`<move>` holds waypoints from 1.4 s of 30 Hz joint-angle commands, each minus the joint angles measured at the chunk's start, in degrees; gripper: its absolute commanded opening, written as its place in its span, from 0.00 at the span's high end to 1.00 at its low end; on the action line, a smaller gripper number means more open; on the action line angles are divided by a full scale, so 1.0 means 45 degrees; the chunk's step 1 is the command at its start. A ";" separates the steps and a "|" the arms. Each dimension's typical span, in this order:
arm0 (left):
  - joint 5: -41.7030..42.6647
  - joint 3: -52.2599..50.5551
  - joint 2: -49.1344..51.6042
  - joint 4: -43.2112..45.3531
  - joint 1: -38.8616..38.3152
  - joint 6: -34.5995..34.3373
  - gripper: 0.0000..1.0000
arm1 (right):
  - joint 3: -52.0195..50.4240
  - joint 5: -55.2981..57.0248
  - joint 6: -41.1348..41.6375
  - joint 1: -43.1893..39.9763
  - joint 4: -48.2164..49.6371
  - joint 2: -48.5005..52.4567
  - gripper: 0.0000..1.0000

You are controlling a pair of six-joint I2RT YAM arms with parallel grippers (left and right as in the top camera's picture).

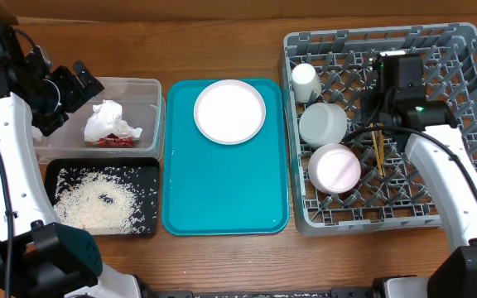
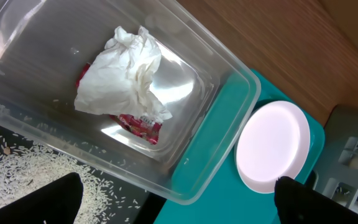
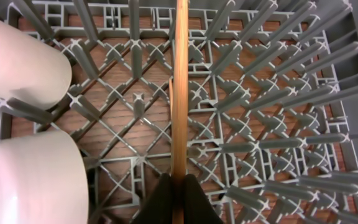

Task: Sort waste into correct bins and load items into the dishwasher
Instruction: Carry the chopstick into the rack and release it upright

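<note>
- The counter [image 1: 222, 257] carries every item. From the robot's left to its right stand two bins, a teal tray [image 1: 222, 190] and the dish rack [image 1: 450, 91].
- The dish rack, serving as the dishwasher, holds a bowl [image 1: 322, 124], a round pinkish dish [image 1: 334, 168] and a cup [image 1: 305, 81] along its side nearest the teal tray. The pegs in the rest of it are free.
- The teal tray holds one plate [image 1: 229, 111] at its far end. This plate is not yet loaded.
- The clear tub [image 1: 143, 108] holds the napkin [image 1: 106, 120] with the sauce packet [image 1: 114, 141] partly under it.
- The black tray [image 1: 143, 174], just beside the tub, holds the rice [image 1: 98, 203], loosely spread.
- The left gripper [image 1: 87, 81] hovers over the tub. Its jaws stand wide and hold nothing.
- The right gripper [image 3: 178, 193] is over the middle of the rack. Its jaws are clamped on the chopsticks [image 3: 179, 93], which point down toward the grid.
- Step in hand, as judged: loading the chopsticks. The waste appears fully sorted.
- Next move: lower the chopsticks between the pegs, clear of the bowl and the dish. Release only once they rest so that they cannot slip through the open grid.
- After that, the plate calls for a grip at its rim and a slot between free pegs.
</note>
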 commanded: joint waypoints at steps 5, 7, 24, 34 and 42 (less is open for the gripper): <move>-0.0073 0.0223 -0.0160 0.0019 -0.0039 -0.0126 0.00 | 0.0345 -0.0471 -0.0889 -0.0306 0.0126 0.0413 0.96; -0.0068 0.0223 -0.0160 0.0019 -0.0039 -0.0126 0.00 | 0.0345 -0.0466 -0.0971 -0.0359 0.0136 0.0675 0.96; -0.0068 0.0223 -0.0160 0.0019 -0.0039 -0.0126 0.00 | 0.0345 -0.0471 -0.0962 -0.0369 0.0432 0.1360 0.95; -0.0068 0.0223 -0.0160 0.0019 -0.0039 -0.0126 0.00 | 0.0345 -0.0622 -0.0952 -0.0369 0.0423 0.1360 0.77; -0.0068 0.0223 -0.0160 0.0019 -0.0039 -0.0126 0.00 | 0.0345 -0.5523 0.0763 -0.0364 0.1161 0.1360 0.67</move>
